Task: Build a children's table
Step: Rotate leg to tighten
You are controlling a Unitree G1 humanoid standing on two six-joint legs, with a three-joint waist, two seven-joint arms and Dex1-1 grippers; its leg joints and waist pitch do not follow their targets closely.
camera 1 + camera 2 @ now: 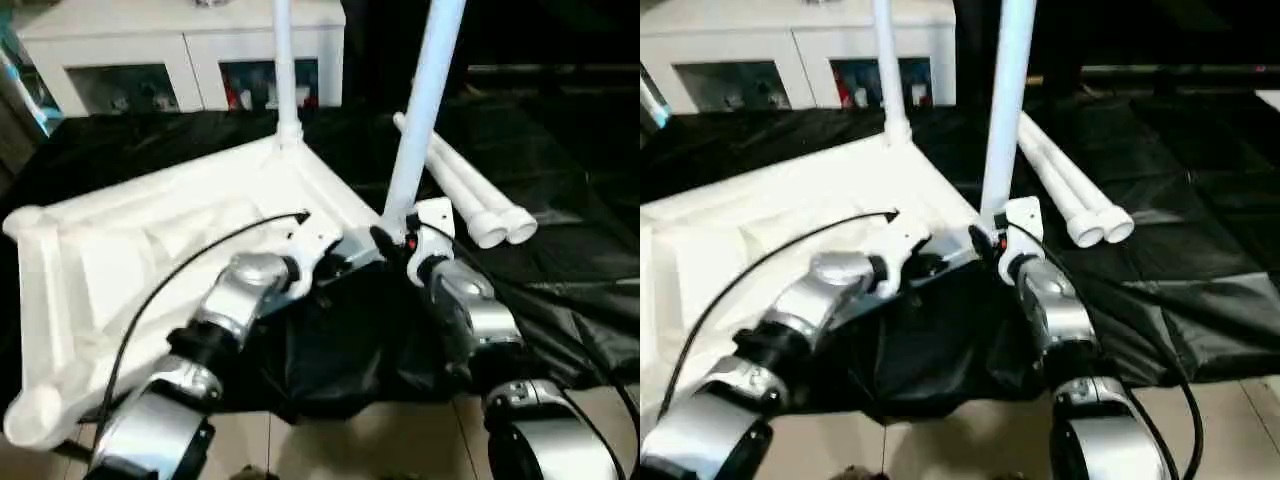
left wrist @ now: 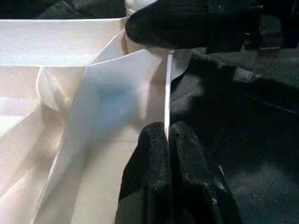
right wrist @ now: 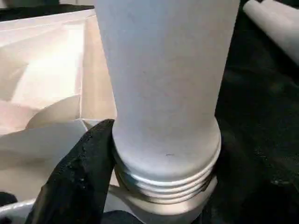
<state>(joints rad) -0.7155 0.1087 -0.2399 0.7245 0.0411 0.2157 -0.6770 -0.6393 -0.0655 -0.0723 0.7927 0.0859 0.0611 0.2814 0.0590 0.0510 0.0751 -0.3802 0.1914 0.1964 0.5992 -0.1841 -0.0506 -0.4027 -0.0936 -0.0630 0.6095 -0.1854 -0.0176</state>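
The white square moulded plastic table top [image 1: 170,260] is being shown upside down, ribbed underside up, lying on a black cloth [image 1: 560,180] that is spread over a work table. One long white tubular leg [image 1: 285,70] is standing upright in the round socket at the far corner. A second white tubular leg [image 1: 425,100] is rising, slightly tilted, from the corner nearest the robot's right arm; in the right wrist view its threaded end [image 3: 168,179] is seen sitting at the mouth of the corner socket. Two more white tubular legs [image 1: 470,190] are lying side by side on the cloth, just beyond the right arm and apart from the top.

The left tool [image 2: 167,140] is being held with its two black fingers [image 2: 145,182] pressed together on the thin upright edge of the top's rim, close to the corner with the tilted leg. The right tool [image 1: 395,240] is being held at the base of that leg with its fingers set apart around the tube; one black finger [image 3: 79,177] is lying against the leg just above the thread, while the other finger is hidden, so it cannot be told whether the tube is truly clamped.

A white glass-door cabinet [image 1: 190,60] is standing beyond the cloth, behind the top.
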